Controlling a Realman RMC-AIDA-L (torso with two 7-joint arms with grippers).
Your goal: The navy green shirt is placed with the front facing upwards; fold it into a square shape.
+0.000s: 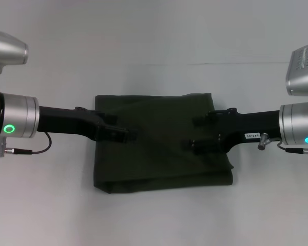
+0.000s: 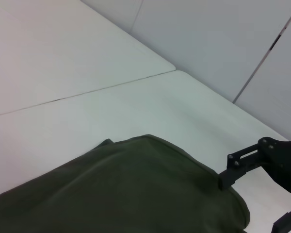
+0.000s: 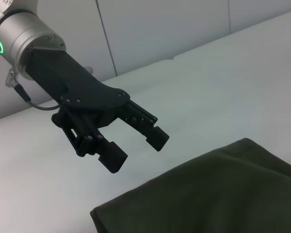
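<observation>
The navy green shirt (image 1: 159,166) lies folded into a rough square at the middle of the white table, plain green side up, with no print showing. My left gripper (image 1: 120,128) hovers over its left part. The right wrist view shows this left gripper (image 3: 136,148) open and empty, raised above the shirt (image 3: 208,194). My right gripper (image 1: 192,133) is over the shirt's right part, fingers spread. In the left wrist view the right gripper (image 2: 254,201) is open, one fingertip (image 2: 225,180) close to the edge of the shirt (image 2: 111,194).
The white table (image 1: 154,36) spreads all around the shirt, with a seam (image 2: 87,92) running across it behind the cloth. Grey wall panels (image 3: 160,29) stand past the table's far edge.
</observation>
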